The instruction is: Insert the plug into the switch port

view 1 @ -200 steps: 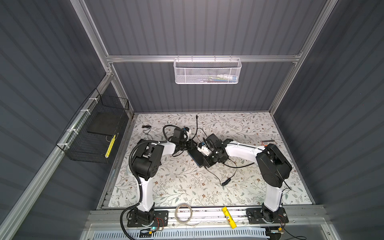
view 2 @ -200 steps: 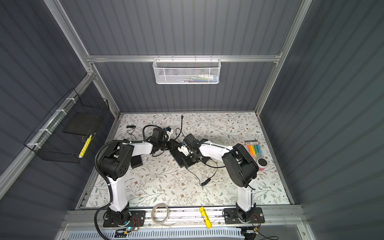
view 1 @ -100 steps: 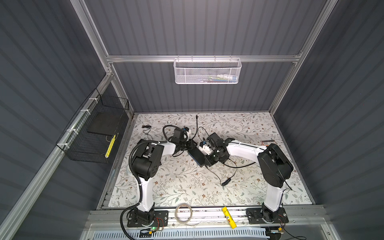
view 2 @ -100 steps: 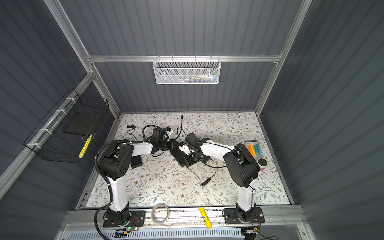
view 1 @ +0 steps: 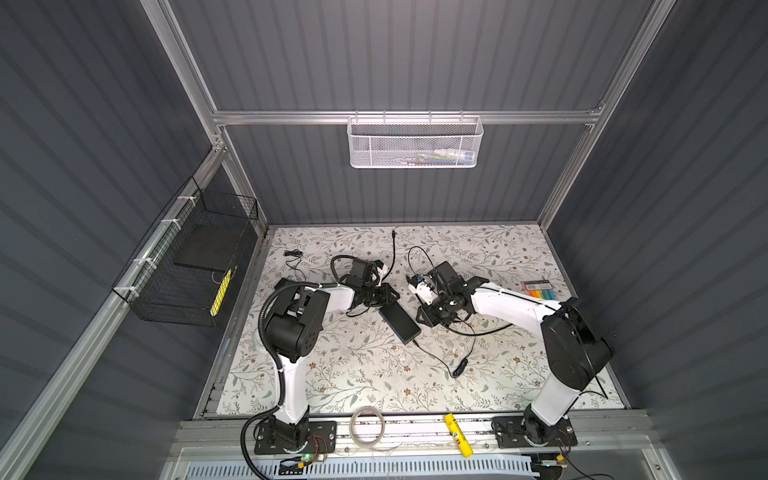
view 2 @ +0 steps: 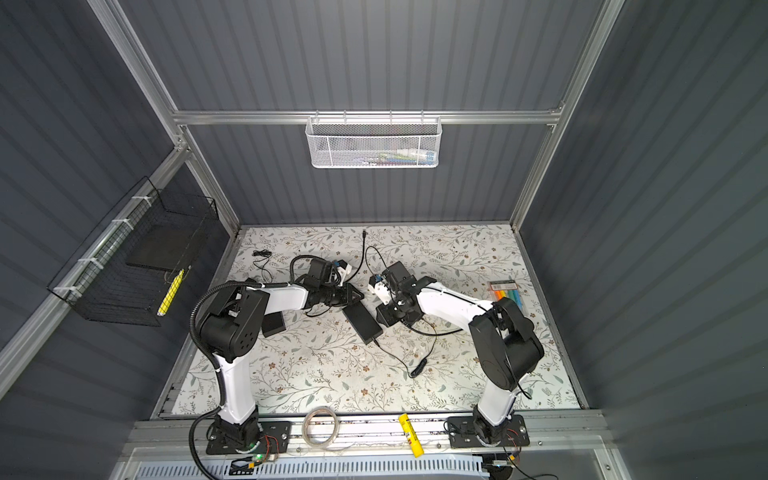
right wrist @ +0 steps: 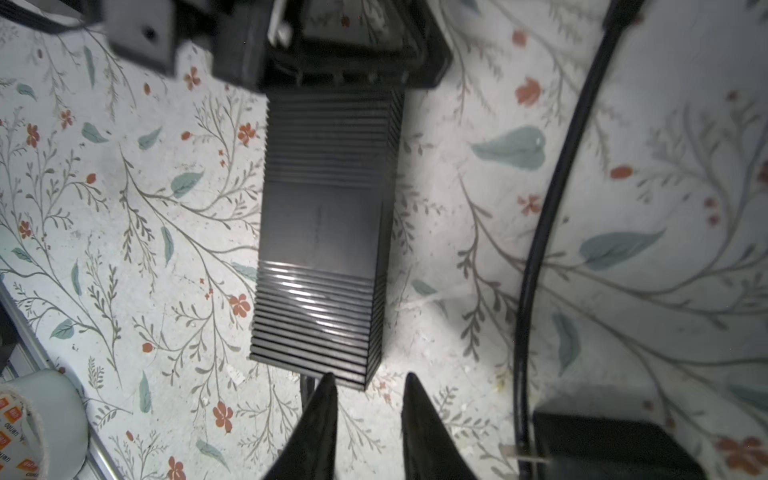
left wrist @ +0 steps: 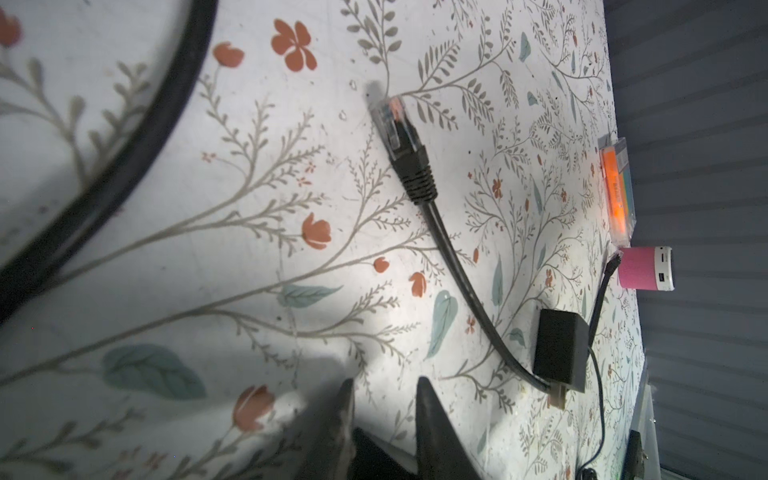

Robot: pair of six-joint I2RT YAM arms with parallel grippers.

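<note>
The right gripper [right wrist: 369, 378] has just been opened and drawn back. A second ago it was closed over the black, ribbed, rectangular switch [view 1: 399, 321]. Now its fingers are seen parted and empty, poised just off the end of the switch that faces the arm bases. At that end a thin black cable [view 1: 436, 358] is seen to enter the switch. Its small dark plug [view 1: 414, 341] appears to be seated there, though the port face itself is hidden in every view. The release is therefore judged to mean that the insertion has been made, or at least attempted, and that only a check of the seating is left. The left gripper [left wrist: 384, 382] has not been changed: its fingers appear to be held closed on the opposite end of the switch, by which the body is steadied on the floral table cover [view 1: 353, 374]. A clear-tipped network plug [left wrist: 399, 137] with a black boot is also seen lying loose on the cover, apart from the switch. If that is the plug intended, the task is still to be done.
</note>
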